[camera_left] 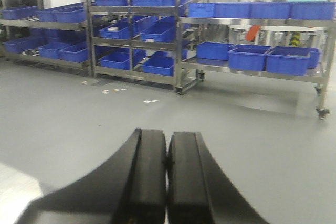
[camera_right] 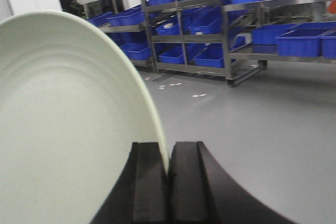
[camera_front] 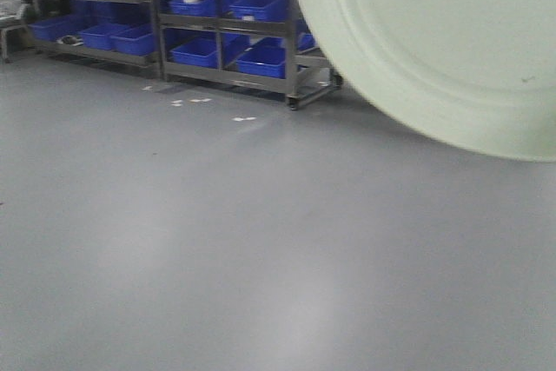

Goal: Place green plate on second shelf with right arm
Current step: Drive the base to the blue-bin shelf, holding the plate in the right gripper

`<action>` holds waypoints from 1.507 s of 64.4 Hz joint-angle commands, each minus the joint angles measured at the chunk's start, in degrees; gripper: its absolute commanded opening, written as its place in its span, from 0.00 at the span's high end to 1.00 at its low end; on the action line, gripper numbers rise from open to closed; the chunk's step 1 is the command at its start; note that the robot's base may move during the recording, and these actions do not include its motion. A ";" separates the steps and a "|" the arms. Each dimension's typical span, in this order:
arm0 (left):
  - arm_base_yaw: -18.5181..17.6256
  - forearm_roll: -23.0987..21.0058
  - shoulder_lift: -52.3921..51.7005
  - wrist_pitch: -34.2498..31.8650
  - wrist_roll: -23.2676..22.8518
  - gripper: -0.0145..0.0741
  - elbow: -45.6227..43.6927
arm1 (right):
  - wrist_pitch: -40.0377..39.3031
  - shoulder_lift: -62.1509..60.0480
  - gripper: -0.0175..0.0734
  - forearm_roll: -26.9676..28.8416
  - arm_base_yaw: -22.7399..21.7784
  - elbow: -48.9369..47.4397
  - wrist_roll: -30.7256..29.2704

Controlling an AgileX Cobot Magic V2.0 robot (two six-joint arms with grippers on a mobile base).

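Note:
The green plate [camera_front: 443, 41] is a pale mint-green round plate held on edge in the air, filling the upper right of the front view. In the right wrist view its ringed underside [camera_right: 63, 124] fills the left half. My right gripper [camera_right: 168, 148] is shut on the plate's rim, one black finger on each side. My left gripper [camera_left: 167, 137] is slightly open and empty, its two black fingers a little apart above the grey floor. Neither gripper shows in the front view.
Metal shelf racks [camera_front: 221, 28] with several blue bins [camera_front: 195, 51] stand across the grey floor [camera_front: 217, 241], far ahead. A wheeled rack with blue bins [camera_left: 252, 59] stands further right. Small white scraps [camera_front: 245, 118] lie on the floor before the racks.

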 commanded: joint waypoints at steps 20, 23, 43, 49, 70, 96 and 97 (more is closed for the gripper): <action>-0.12 -0.32 -0.90 -4.78 -0.14 0.69 2.27 | -6.79 0.15 0.78 0.32 -0.46 -1.93 0.75; -0.12 -0.32 -0.90 -4.78 -0.14 0.69 2.27 | -6.79 0.15 0.78 0.32 -0.46 -1.93 0.75; -0.12 -0.32 -0.90 -4.78 -0.14 0.69 2.27 | -6.79 0.15 0.78 0.32 -0.46 -1.93 0.75; -0.12 -0.32 -0.90 -4.78 -0.14 0.69 2.27 | -6.79 0.15 0.78 0.32 -0.46 -1.93 0.75; -0.12 -0.32 -0.90 -4.78 -0.14 0.69 2.27 | -6.79 0.15 0.78 0.32 -0.46 -1.93 0.75; -0.12 -0.32 -0.90 -4.78 -0.14 0.69 2.27 | -6.79 0.15 0.78 0.32 -0.46 -1.93 0.75; -0.12 -0.32 -0.90 -4.78 -0.14 0.69 2.27 | -6.79 0.15 0.78 0.32 -0.46 -1.93 0.75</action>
